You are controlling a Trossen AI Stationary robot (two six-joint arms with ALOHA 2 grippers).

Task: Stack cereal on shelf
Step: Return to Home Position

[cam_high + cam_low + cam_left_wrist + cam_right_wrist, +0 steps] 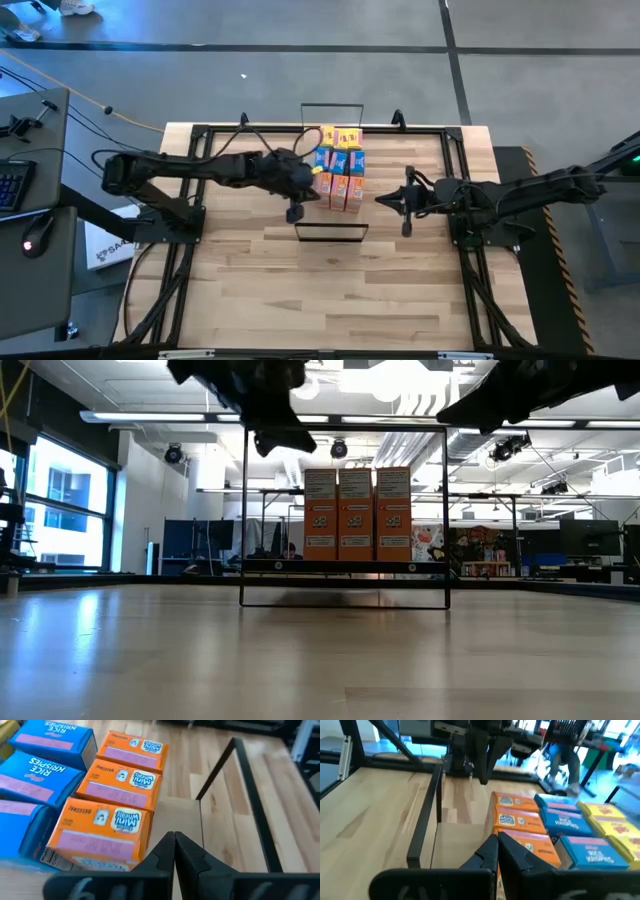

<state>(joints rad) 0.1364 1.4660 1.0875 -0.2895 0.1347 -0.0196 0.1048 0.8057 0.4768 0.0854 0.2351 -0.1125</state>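
The cereal (340,168) stands on the shelf (330,224), mid-surface (250,290). From above it shows yellow, blue and orange rows. The low view shows only three orange boxes (357,513). The left pincer (174,839) hangs pinched together just beside them. The right pincer (497,841), likewise closed, points in from the opposite side, apart.

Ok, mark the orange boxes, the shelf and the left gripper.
orange boxes (120,785): left wrist view, printed face of middle box.
shelf (332,218): high view, bare board end.
left gripper (174,836): left wrist view, between its shut fingertips.
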